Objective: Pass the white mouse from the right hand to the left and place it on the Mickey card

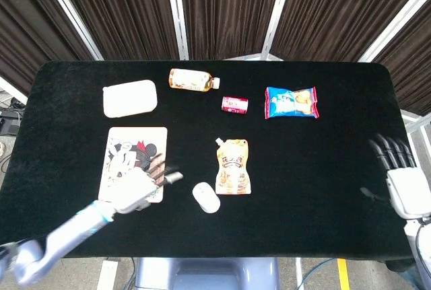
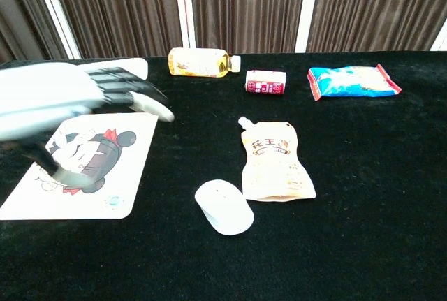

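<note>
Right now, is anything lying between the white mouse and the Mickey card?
Nothing lies on the cloth between the mouse and the Mickey card. The left hand hovers over the card's near right corner, empty. The orange pouch sits on the mouse's far side, away from that path.

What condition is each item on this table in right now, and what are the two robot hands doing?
White mouse: lying on the table, untouched by either hand.
Mickey card: flat, nothing resting on it.
Left hand: over the card, fingers spread, holding nothing.
Right hand: off at the table's edge, fingers apart, holding nothing.
Drink pouch: lying flat beside the mouse.
Bottle: on its side.
Small can: on its side.
Snack bag: lying flat.
White box: lid on.
</note>
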### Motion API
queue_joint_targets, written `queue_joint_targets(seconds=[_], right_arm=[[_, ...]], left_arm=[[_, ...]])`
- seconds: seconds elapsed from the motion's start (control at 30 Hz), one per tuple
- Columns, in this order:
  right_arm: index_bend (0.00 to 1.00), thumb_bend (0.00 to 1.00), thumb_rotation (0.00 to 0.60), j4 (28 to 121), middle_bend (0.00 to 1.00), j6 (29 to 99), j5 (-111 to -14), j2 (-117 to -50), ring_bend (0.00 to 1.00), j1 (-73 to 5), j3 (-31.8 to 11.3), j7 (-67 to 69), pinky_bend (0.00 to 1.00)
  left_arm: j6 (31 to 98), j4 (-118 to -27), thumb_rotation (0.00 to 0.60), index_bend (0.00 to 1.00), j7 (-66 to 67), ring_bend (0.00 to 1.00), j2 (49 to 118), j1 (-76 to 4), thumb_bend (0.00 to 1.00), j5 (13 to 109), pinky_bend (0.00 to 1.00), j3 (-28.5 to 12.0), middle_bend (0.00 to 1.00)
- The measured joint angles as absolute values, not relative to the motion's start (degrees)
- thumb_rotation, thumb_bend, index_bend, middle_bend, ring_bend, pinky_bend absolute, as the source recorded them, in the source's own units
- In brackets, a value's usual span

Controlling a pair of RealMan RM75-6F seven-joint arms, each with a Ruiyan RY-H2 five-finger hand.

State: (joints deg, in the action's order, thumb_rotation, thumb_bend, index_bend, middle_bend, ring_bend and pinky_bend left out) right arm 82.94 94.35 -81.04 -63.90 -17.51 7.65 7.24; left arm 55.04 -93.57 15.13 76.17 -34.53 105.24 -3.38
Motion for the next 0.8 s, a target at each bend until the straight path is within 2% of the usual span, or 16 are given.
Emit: queue_joint_targets(seconds=[0.37,0.57,0.8], right_arm=[[0.00,0.00,0.600,85.4,0.00,94.6,-79.2,-62.6,0.00,-13.9,5.1,7.1,0.00],[0.00,0.00,0.600,84.7,0.00,93.8,-78.6,-62.1,0.00,-12.7,3.5,8.8,0.00],[0.00,0.00,0.600,83.9,0.00,92.3,-78.8,-62.2,0.00,-11.9,2.1,9.4,0.00]], left_arm=[[40.5,-88.4,0.600,0.24,30.0,0.08,93.1,-44.3,0.00,103.0,0.00,-6.6,0.13],[36.9,-82.1,0.600,0.24,35.7,0.10,100.1,-47.7,0.00,100.1,0.00,-8.1,0.13],[36.2,-79.2,0.600,0.25,38.4,0.13,101.8,-50.0,0.00,98.7,0.05,-8.4,0.14]])
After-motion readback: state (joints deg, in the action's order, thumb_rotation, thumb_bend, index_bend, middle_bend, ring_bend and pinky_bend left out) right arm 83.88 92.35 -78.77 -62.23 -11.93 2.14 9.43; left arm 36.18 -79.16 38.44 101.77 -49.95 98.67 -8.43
